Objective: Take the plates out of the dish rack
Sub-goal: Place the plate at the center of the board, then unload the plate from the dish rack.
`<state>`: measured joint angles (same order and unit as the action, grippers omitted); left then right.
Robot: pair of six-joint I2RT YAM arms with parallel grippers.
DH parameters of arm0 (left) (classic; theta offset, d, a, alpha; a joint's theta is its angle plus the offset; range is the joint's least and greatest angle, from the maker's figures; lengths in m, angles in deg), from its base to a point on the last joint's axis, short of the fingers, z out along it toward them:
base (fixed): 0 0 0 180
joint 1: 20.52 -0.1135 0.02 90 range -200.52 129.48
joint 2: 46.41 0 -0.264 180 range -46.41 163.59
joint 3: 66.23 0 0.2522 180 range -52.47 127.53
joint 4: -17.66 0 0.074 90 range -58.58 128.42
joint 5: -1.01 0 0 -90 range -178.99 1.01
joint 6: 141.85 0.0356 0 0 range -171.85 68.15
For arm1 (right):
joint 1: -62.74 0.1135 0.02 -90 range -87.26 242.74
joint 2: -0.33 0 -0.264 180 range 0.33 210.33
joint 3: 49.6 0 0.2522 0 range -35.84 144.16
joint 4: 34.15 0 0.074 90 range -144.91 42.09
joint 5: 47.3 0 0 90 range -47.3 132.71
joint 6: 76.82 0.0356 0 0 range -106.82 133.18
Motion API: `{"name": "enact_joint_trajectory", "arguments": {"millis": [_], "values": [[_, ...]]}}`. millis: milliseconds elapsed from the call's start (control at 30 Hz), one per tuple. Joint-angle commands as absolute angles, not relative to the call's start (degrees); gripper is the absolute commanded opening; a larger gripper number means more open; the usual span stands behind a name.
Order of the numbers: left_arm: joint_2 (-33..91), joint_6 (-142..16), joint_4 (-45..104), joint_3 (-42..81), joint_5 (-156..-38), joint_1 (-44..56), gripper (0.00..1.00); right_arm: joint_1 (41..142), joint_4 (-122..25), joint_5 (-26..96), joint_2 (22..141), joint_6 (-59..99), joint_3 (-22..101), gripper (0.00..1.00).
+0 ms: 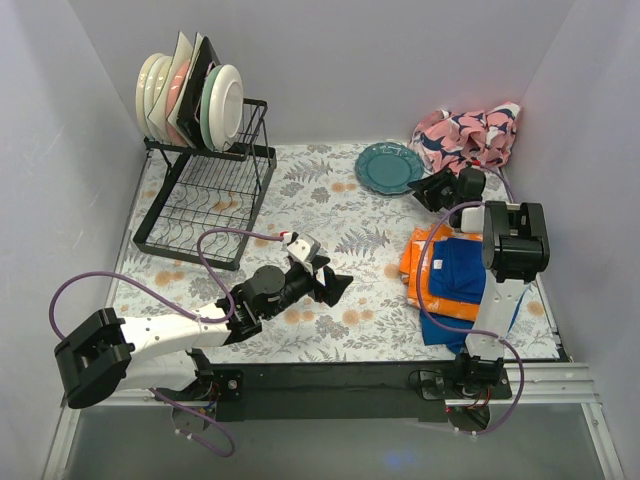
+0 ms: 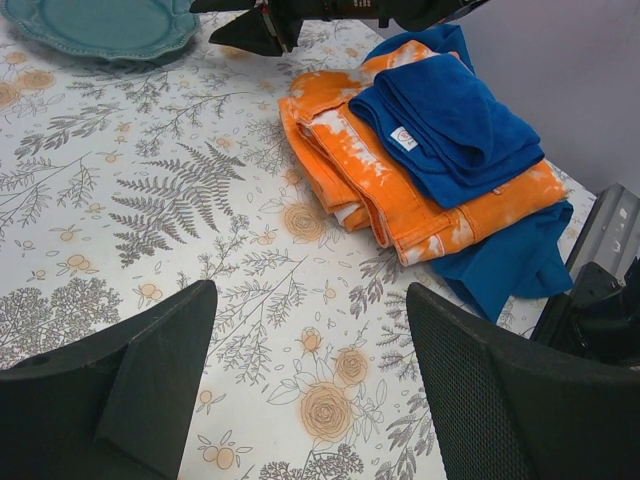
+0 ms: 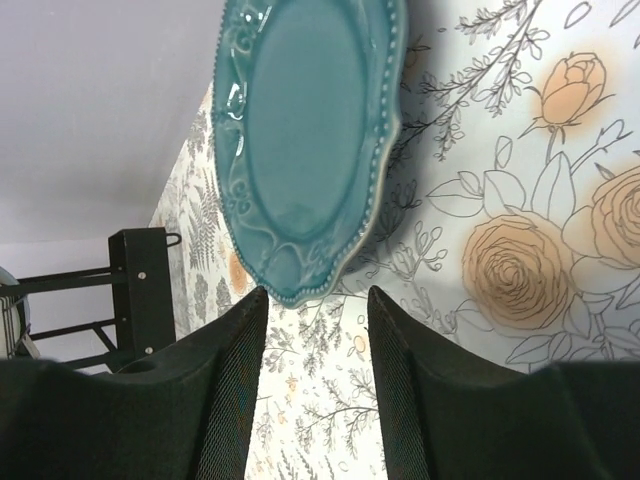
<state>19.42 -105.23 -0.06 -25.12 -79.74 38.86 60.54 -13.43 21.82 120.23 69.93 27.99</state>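
The black wire dish rack [image 1: 205, 195] stands at the far left and holds several upright plates [image 1: 190, 95], cream, pale green and square ones. A teal plate [image 1: 388, 166] lies flat on the floral table at the far middle; it also shows in the right wrist view [image 3: 305, 140] and the left wrist view [image 2: 100, 25]. My right gripper [image 1: 425, 192] is open and empty, just beside the teal plate's near right rim [image 3: 318, 300]. My left gripper [image 1: 335, 285] is open and empty over the middle of the table [image 2: 310, 370].
A folded orange and blue cloth [image 1: 455, 280] lies at the right, also in the left wrist view [image 2: 440, 160]. A pink patterned cloth [image 1: 468, 135] is bunched in the far right corner. White walls enclose the table on three sides.
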Motion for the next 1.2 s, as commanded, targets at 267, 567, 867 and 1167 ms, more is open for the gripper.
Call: {"name": "enact_joint_trajectory", "arguments": {"millis": [267, 567, 867, 1167], "values": [[18.19, -104.76, -0.83, -25.40, -78.18, 38.98, 0.75, 60.54, -22.06, 20.83, 107.40, 62.14, 23.58, 0.52], [20.30, -105.64, 0.13, -23.91, -77.75, 38.98, 0.73, 70.02, -45.96, 24.59, 90.36, 43.45, 24.27, 0.57], [18.90, -106.60, 5.22, -20.22, -73.34, 38.90, 0.72, 87.51, -55.72, 35.66, 70.13, 34.46, 18.39, 0.98], [18.63, -109.15, 22.53, -6.95, -77.02, 36.53, 0.72, 91.92, -50.75, 37.98, 53.08, 33.57, 1.29, 0.98]]}}
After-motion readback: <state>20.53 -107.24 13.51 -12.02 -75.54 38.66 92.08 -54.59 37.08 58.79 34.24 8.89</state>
